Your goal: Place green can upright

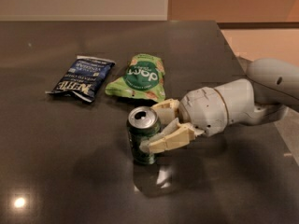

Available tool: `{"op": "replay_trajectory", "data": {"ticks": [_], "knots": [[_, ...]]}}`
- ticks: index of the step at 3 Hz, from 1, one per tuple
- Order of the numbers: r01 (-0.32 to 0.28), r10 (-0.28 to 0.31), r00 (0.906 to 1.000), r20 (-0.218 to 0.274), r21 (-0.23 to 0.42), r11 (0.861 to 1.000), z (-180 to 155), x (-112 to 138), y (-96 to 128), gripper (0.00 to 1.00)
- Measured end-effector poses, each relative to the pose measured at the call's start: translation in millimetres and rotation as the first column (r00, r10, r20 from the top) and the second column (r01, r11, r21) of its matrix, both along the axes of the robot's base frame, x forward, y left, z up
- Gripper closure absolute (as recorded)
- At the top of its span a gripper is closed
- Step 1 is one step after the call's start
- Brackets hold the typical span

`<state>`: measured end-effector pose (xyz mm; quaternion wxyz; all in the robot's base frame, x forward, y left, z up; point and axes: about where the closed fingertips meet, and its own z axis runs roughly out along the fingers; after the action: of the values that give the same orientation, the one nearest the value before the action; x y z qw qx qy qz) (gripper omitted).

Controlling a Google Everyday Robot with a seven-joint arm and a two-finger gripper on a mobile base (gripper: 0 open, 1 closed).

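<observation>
The green can [141, 136] is dark green with a silver top and pull tab. It stands upright on the dark table [56, 171], just in front of the snack bags. My gripper [152, 128] reaches in from the right. Its two cream fingers [170, 140] sit on either side of the can, closed against it. The white wrist [208, 111] and arm stretch off to the right edge.
A flat light green snack bag [139, 76] lies just behind the can. A dark blue snack bag [82, 77] lies to its left. The table's right edge [261, 111] runs close behind my arm.
</observation>
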<state>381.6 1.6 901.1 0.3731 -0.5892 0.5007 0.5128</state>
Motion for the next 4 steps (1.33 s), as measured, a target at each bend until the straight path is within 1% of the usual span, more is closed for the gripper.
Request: {"op": "replay_trajectory", "data": {"ticks": [1,2,4], "knots": [[0.002,-0.002,0.9999,-0.010,0.008,1.000,-7.6,2.1,-0.1,0.82],[0.004,-0.003,0.9995,-0.032,0.027,1.000,-14.1,4.0,-1.6,0.59],[-0.001,0.002,0.9997,-0.023,0.024,1.000,-10.8,1.9,1.8,0.12]]}}
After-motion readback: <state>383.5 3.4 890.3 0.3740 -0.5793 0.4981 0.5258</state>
